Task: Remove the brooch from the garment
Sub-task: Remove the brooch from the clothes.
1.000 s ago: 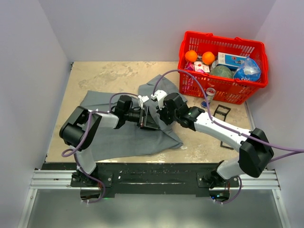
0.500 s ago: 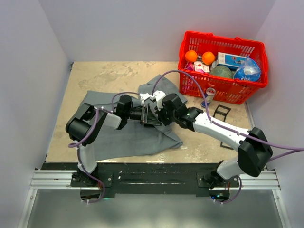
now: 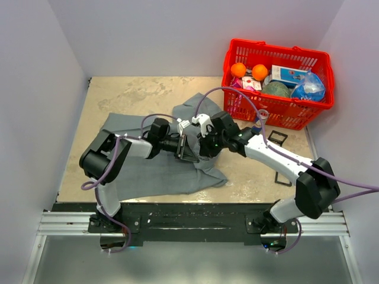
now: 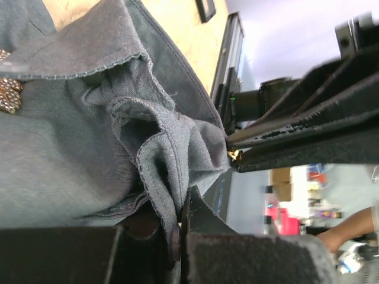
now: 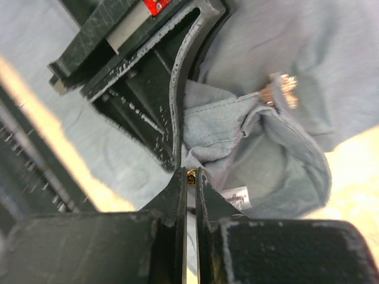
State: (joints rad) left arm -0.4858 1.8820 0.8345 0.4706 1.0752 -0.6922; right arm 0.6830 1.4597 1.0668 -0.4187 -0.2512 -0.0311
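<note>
Pale lavender walls (image 3: 177, 35), beige mottled tabletop (image 3: 136, 92), black metal rail (image 3: 189, 222) along near edge

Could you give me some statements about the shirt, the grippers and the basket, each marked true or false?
1. The brooch is on the shirt. True.
2. The left gripper is open. False: it is shut on a fold of the shirt.
3. Two oranges lie in the basket. True.
4. The right gripper holds nothing. False: it pinches a small gold bit.
5. The basket stands on the shirt. False: it stands beside it, on the table.
</note>
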